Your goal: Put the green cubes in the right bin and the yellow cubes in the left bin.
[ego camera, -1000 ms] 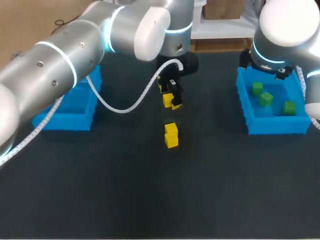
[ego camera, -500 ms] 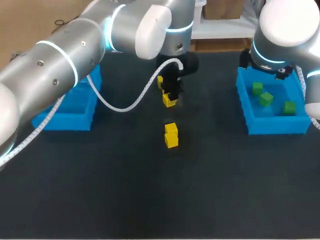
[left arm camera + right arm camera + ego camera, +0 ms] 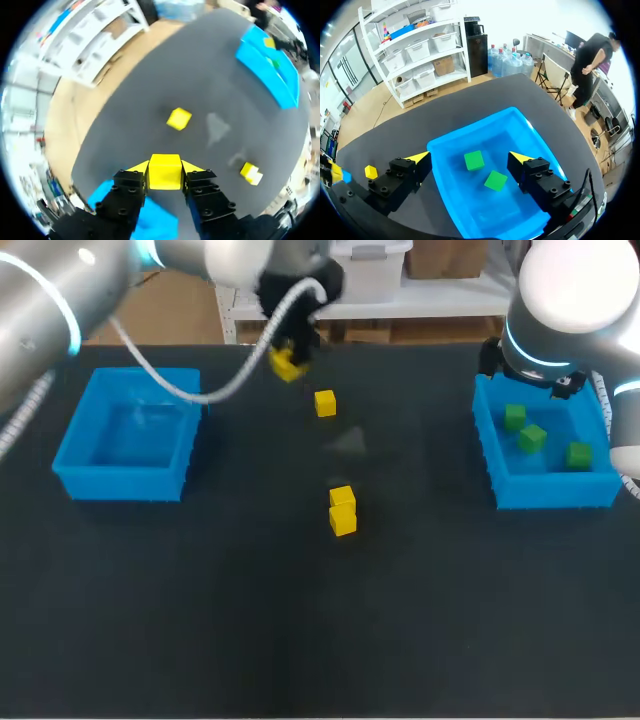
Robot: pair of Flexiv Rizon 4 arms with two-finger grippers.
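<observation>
Over the far middle of the table [image 3: 200, 620], the head view shows the left arm [image 3: 60, 290] coming in from the far left corner. The left gripper [image 3: 289, 358] carries one yellow block, the held cube [image 3: 288, 366], in the air. It hangs between the two bins, nearer the left bin [image 3: 70, 465]. Three more yellow ones lie on the table. A single cube [image 3: 325, 403] sits just right of the gripper and a little nearer. A pair of cubes [image 3: 342, 510] rests in the middle, touching, one behind the other. That makes four yellow in all. The right bin [image 3: 500, 490] holds three green cubes [image 3: 532, 438]. The right arm [image 3: 560, 300] stands over that bin's far end, and its body hides only part of its gripper from this camera.

Seen from the left wrist, the left gripper [image 3: 165, 167] has both fingers pressed against opposite sides of the held cube [image 3: 165, 175]. Blue of the left bin [image 3: 152, 222] shows beneath it. Ahead lie the single cube [image 3: 178, 119], the pair of cubes [image 3: 251, 172] and, further off, the right bin [image 3: 270, 75].

Seen from the right wrist, the right gripper [image 3: 470, 159] is spread wide and grips nothing. It hangs above the right bin [image 3: 445, 145]. Two of the green cubes [image 3: 495, 180] show below, between its fingers. One yellow block [image 3: 370, 172] shows on the table to the left.
</observation>
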